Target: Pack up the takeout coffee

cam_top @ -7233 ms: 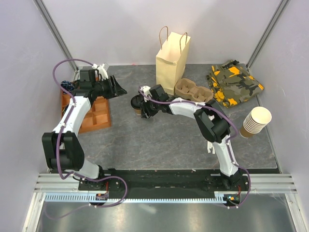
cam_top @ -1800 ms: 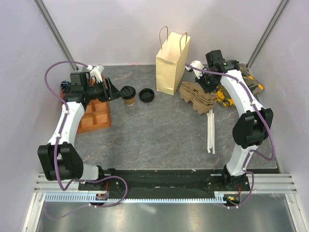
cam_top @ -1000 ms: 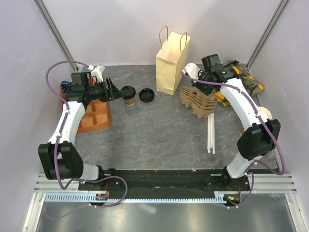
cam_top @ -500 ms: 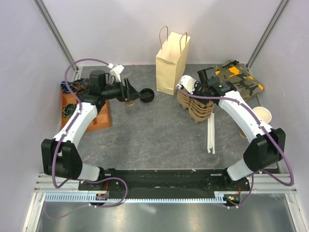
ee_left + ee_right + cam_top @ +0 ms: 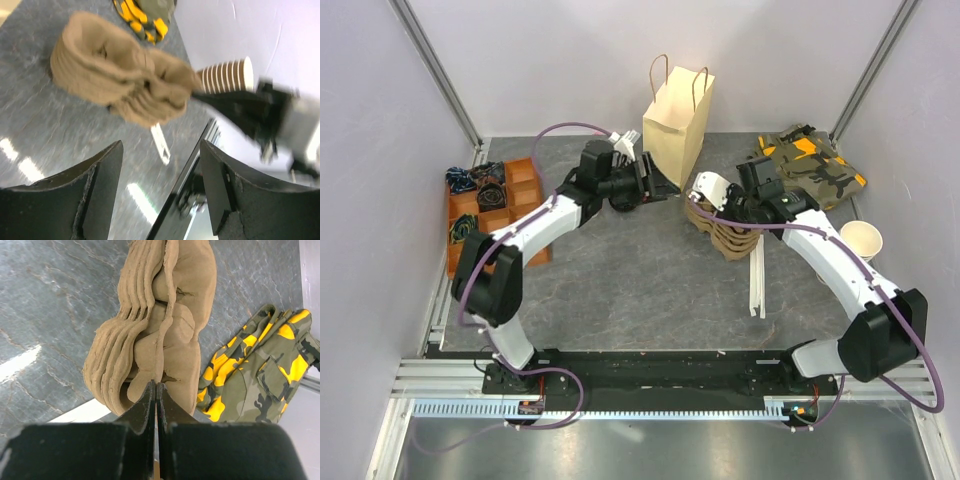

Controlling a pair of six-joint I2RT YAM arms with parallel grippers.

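The takeout coffee shows in none of your three views, so you cannot tell where it sits. Seen from above, your left arm lies across the patch of table (image 5: 620,290) in front of the tan paper bag (image 5: 675,120) and hides whatever is under it.

Your left claw (image 5: 160,150) is released. In the left wrist view its two dark fingers stand wide apart with nothing between them, and mostly grey table shows through the gap. From above, this claw sits raised and close to the bag. Whether it touches the bag cannot be made out.

Your right claw (image 5: 155,390) is clenched on the stack of brown pulp cup carriers (image 5: 165,330). In the right wrist view its fingers are pressed together and pinch one edge of the nested stack. The stack sits just to the right of the bag, between the two claws.

Beyond the carriers, a green and yellow camouflage cloth (image 5: 250,375) lies crumpled in the far right corner of the table. A stack of pale paper cups (image 5: 227,75) stands upright at the right edge. A thin white strip (image 5: 757,270) lies flat on the table near the carriers, below the right arm. At the left edge stands an orange compartment tray (image 5: 505,215), with dark bundled items in its far compartments.
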